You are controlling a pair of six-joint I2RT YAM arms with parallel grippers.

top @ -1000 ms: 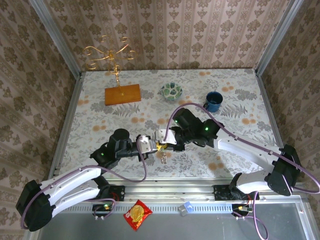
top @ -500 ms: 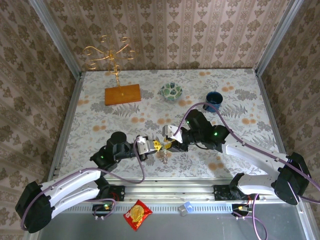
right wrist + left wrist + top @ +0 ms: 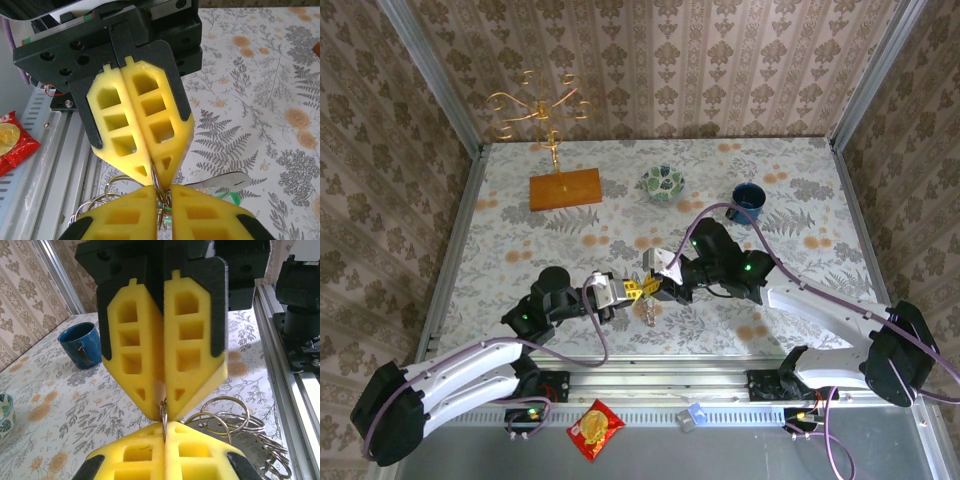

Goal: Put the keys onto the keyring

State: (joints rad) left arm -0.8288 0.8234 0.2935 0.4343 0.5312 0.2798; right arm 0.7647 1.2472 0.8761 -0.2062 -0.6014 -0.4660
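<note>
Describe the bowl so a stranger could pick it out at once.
Look along the far edge of the floral table, near the back wall. The bowl sits between the orange wooden block on the left and the blue mug on the right. It alone is patterned green and white; the mug is plain blue.

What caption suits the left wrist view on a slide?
Left gripper and right gripper pinch one thin keyring, blue mug behind.
</note>
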